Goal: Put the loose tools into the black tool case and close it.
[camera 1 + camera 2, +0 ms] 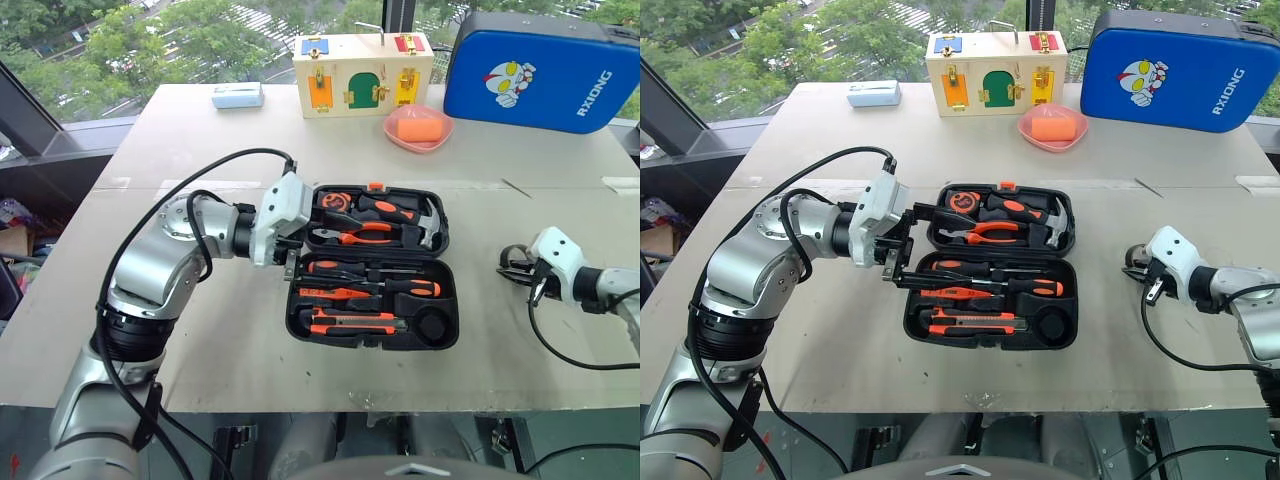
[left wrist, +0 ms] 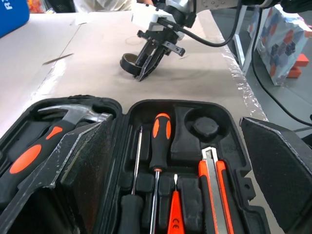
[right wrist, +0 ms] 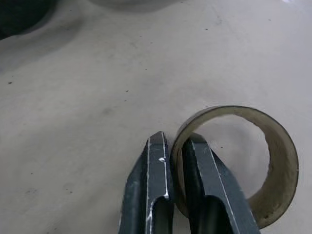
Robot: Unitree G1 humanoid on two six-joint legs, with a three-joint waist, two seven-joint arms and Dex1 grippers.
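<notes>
Table (image 1: 200,340), pale grey board top, holding all items listed below.

Left gripper (image 1: 902,247): at the nine o'clock edge of the case, fingers spread wide, one over the lid half and one over the base half; nothing is between them.

Black tool case (image 1: 447,318): lies open flat at the table's centre, hinge running nine to three o'clock, small orange latch (image 1: 375,186) at twelve o'clock.
- Lid half, toward twelve o'clock: hammer (image 1: 425,222), orange-handled pliers (image 1: 358,236) and round tape measure (image 1: 334,199) seated in recesses.
- Base half, toward six o'clock: two long screwdrivers (image 1: 375,285) side by side, slim tester screwdriver (image 2: 175,214) and utility knife (image 1: 355,323) in their recesses. The round recess (image 1: 433,326) at the five o'clock corner of the case looks unfilled.

Right gripper (image 3: 173,161): at three o'clock from the case, well apart from it, low over the table. The fingers are pinched tight on the wall of the dark tape roll (image 3: 273,165), one finger inside the ring and one outside. The roll is held just above the table surface.

Far edge of the table, twelve o'clock sector: small pale blue box (image 1: 238,95), wooden latch board (image 1: 362,70), pink dish (image 1: 417,140) with an orange block, blue padded case (image 1: 560,75) standing upright.
</notes>
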